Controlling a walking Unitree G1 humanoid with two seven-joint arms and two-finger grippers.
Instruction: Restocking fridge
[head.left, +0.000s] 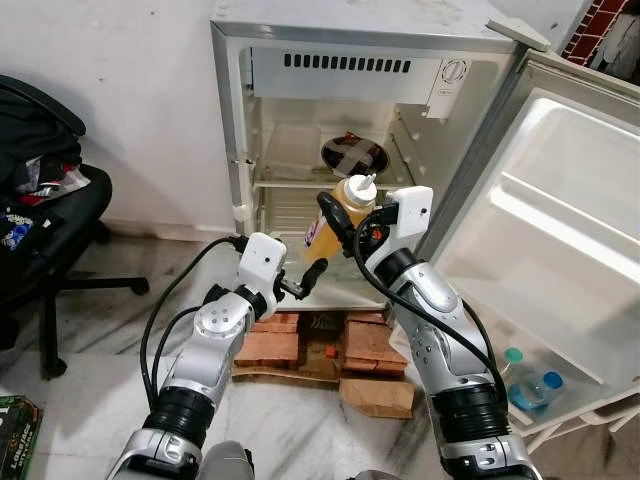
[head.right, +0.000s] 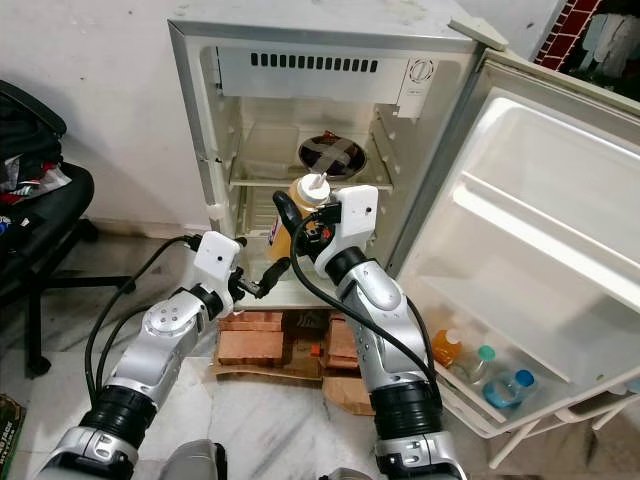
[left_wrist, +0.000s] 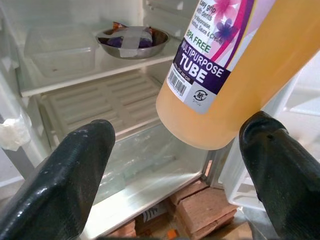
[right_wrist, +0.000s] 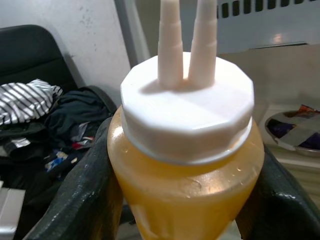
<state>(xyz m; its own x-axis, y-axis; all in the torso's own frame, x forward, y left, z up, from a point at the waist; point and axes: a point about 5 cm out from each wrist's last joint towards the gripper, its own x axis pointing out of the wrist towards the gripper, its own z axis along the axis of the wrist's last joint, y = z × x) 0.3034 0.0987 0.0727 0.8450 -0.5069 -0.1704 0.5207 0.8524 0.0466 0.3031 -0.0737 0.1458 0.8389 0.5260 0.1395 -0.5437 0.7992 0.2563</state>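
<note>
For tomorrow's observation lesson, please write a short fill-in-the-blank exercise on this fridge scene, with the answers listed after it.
1. The right gripper holds a squeeze bottle of ____ sauce.
2. The fridge door stands ____.
3. The metal bowl sits on the fridge's ____ shelf.
4. The left gripper, fingers open, is ____ the bottle.

Missing words: orange; open; upper; below

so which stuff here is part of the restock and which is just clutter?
Job:
- squeeze bottle, clamped in the right hand
- open fridge, its door
- left hand, open just below the bottle

Lying about:
- office chair piled with clothes
- bricks under the fridge
- steel bowl on the shelf
- bottles in the door rack
</note>
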